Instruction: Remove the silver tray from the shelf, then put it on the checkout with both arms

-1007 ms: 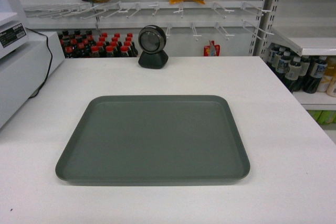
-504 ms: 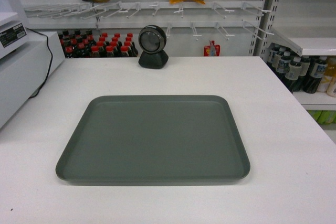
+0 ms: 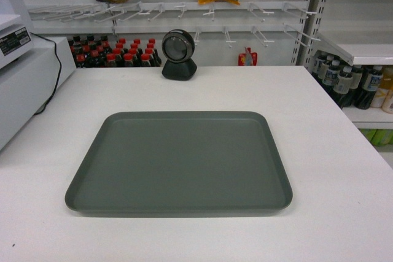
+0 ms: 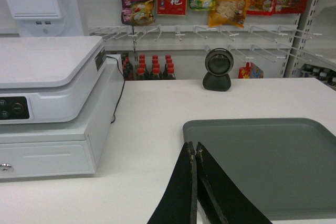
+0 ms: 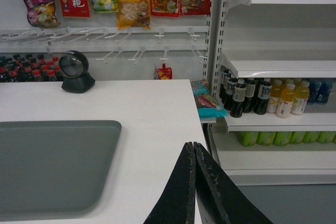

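Silver tray [image 3: 178, 161] lies flat on the white checkout worktop [image 3: 319, 121], centred in the head view, long edges parallel to the worktop's front edge. Nothing rests on the tray. The round black scanner [image 3: 178, 54] stands on its base behind the tray, near the rear edge of the worktop, well apart from the tray rim.

Left end effector [image 4: 193, 153]: jaws open, fingers apart, holding nothing. It sits just beside the tray's left front corner, above the worktop; contact with the tray cannot be determined. A white cash register unit [image 4: 50, 95] stands to its left.

Right end effector [image 5: 193, 153]: jaws open, fingers apart, holding nothing. It is positioned over the worktop near its right edge, apart from the tray's right rim.

Neither end effector appears in the head view. Bottles [image 5: 262, 97] line the white shelf [image 5: 278, 66] to the right of the worktop.
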`<state>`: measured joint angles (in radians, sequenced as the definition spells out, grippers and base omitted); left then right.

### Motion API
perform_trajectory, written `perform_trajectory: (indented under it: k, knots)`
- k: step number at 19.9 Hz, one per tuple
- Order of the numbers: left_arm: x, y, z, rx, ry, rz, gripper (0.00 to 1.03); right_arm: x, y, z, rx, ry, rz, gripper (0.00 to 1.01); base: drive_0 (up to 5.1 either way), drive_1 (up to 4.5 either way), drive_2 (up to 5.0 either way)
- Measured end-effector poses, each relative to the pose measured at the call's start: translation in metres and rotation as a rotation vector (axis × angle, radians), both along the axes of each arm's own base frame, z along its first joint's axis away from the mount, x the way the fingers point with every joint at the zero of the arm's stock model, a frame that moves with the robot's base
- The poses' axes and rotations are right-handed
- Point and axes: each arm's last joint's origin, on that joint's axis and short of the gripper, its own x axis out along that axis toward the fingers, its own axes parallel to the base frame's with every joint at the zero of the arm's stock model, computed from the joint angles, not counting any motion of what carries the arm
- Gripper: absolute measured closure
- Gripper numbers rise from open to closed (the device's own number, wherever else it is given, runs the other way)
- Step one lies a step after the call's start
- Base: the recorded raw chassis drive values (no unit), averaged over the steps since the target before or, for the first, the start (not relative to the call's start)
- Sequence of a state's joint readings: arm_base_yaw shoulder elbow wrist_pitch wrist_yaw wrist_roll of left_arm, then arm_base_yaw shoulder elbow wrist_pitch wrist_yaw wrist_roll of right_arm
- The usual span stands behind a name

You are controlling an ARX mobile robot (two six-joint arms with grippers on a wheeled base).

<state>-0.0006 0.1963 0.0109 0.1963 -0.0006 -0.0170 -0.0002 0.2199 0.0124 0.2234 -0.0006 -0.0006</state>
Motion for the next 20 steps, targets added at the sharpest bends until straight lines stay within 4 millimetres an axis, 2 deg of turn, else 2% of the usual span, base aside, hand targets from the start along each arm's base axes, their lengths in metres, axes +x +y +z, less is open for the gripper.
perform_trajectory:
  k: [3, 4, 7, 8, 12, 18, 20]
  knots:
    - [-0.008, 0.000, -0.006, 0.000, 0.051, -0.001, 1.02, -0.003, 0.000, 0.000, 0.000, 0.002, 0.000, 0.99, 0.0, 0.00, 0.0]
    - [-0.012, 0.000, -0.003, 0.000, 0.003, -0.001, 1.02, -0.006, 0.000, -0.004, 0.000, 0.030, 0.000, 0.99, 0.0, 0.00, 0.0]
    - [-0.012, 0.000, -0.004, 0.000, 0.013, 0.000, 1.02, -0.014, 0.000, -0.004, 0.000, 0.019, -0.001, 0.99, 0.0, 0.00, 0.0]
    - [-0.012, 0.000, -0.004, 0.000, 0.016, -0.001, 0.93, -0.014, 0.000, -0.004, 0.000, 0.015, 0.000, 0.98, 0.0, 0.00, 0.0]
    - [-0.012, 0.000, -0.004, 0.000, 0.015, 0.000, 0.48, -0.014, 0.000, -0.004, 0.000, 0.011, 0.000, 0.52, 0.0, 0.00, 0.0]
    - [-0.012, 0.000, -0.004, 0.000, 0.015, 0.000, 0.20, -0.014, 0.000, -0.004, 0.000, 0.012, 0.000, 0.24, 0.0, 0.00, 0.0]
    - [-0.012, 0.000, -0.004, 0.000, 0.015, 0.000, 0.15, -0.014, 0.000, -0.004, 0.000, 0.012, 0.000, 0.19, 0.0, 0.00, 0.0]
